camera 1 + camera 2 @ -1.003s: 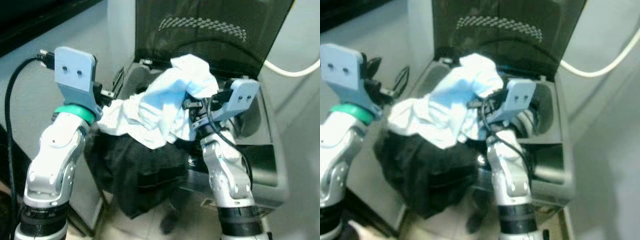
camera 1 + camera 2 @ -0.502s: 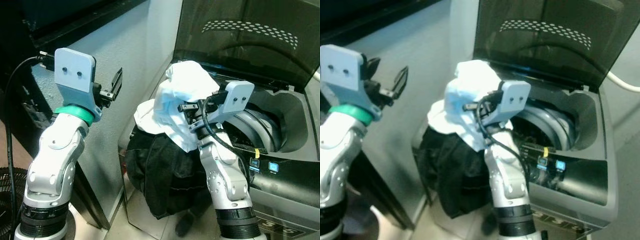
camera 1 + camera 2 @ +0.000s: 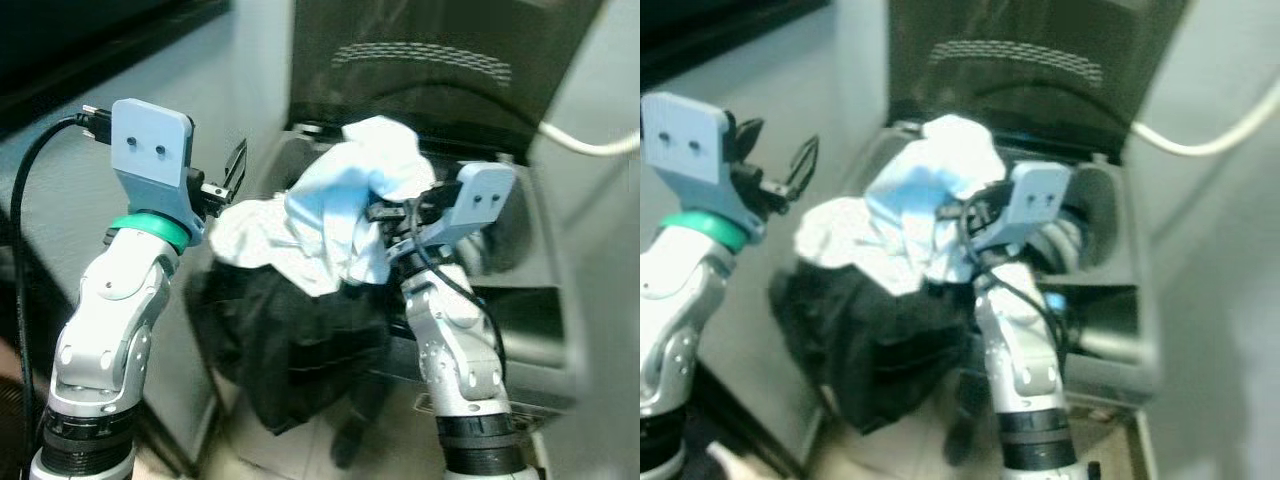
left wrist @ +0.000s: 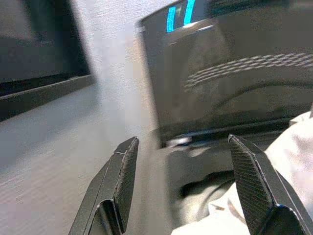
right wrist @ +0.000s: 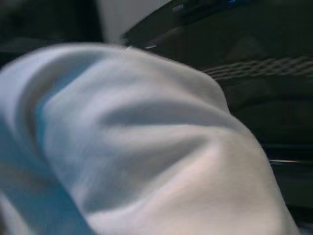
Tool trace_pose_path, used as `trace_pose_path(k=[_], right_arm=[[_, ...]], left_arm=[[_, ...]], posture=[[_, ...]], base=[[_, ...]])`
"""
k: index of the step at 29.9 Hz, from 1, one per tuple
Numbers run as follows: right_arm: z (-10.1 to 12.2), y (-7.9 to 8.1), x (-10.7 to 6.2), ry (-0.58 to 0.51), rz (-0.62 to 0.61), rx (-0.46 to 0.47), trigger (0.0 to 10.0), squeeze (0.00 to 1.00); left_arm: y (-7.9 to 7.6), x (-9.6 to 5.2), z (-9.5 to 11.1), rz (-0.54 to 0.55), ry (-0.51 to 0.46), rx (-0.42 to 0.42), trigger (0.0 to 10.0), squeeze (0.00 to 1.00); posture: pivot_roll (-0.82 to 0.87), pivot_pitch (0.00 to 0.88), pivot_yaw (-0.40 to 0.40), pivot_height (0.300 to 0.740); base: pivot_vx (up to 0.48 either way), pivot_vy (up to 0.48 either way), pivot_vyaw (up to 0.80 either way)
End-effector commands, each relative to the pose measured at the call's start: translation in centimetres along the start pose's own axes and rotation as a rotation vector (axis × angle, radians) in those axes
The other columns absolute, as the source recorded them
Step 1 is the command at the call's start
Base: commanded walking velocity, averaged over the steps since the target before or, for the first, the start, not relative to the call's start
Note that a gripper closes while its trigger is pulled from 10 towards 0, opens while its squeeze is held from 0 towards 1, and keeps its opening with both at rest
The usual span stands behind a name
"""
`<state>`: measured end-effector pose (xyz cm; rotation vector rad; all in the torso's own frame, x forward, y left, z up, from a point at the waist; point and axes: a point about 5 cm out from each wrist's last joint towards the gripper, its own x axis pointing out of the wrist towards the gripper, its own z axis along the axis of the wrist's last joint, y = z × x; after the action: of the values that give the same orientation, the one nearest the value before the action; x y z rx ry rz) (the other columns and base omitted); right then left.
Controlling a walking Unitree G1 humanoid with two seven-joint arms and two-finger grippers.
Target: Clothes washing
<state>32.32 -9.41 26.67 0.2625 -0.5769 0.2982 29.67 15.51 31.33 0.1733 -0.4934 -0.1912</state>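
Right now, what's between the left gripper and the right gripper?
The clothes bundle: a light blue-white garment on top of a black garment, filling the stretch between the left gripper and the right gripper. Seen in both eye views.

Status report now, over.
Right claw shut on pale cloth bundle, black garment hanging below. Left claw open, empty. Washer lid up.

Grey wall (image 3: 90,150) left of machine; white hose (image 3: 585,148) hanging right.

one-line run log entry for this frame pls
stage: loading washer | right pincer: shut on clothes bundle, raised before the drum | left pincer: open, empty | lid: up
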Motion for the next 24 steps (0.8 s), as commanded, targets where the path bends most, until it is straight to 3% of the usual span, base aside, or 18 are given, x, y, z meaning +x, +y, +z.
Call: trace_pose_path(k=[1,15,21,24], right_arm=[[0.08,0.18,0.15,-0.008,0.002,0.008,10.0,0.0],[0.11,-0.18,0.22,-0.011,-0.029,0.022,10.0,0.0],[0.0,-0.15,0.23,-0.008,-0.022,0.005,10.0,0.0],[-0.07,-0.11,0.23,-0.006,-0.02,0.004,10.0,0.0]], left_arm=[[-0.09,-0.12,-0.27,-0.003,0.009,0.0,10.0,0.0],[-0.04,-0.08,-0.4,0.008,0.016,-0.019,10.0,0.0],[0.0,-0.07,-0.36,0.012,0.015,-0.02,10.0,0.0],[-0.07,-0.08,-0.29,0.005,0.008,-0.007,10.0,0.0]], posture=[[0.08,0.077,0.034,0.74],[0.08,0.079,0.033,0.74],[0.08,0.076,0.033,0.74],[0.08,0.075,0.033,0.74]], base=[[0.0,0.0,-0.8],[0.0,0.056,-0.76],[0.0,0.48,0.0],[0.0,0.0,0.0]])
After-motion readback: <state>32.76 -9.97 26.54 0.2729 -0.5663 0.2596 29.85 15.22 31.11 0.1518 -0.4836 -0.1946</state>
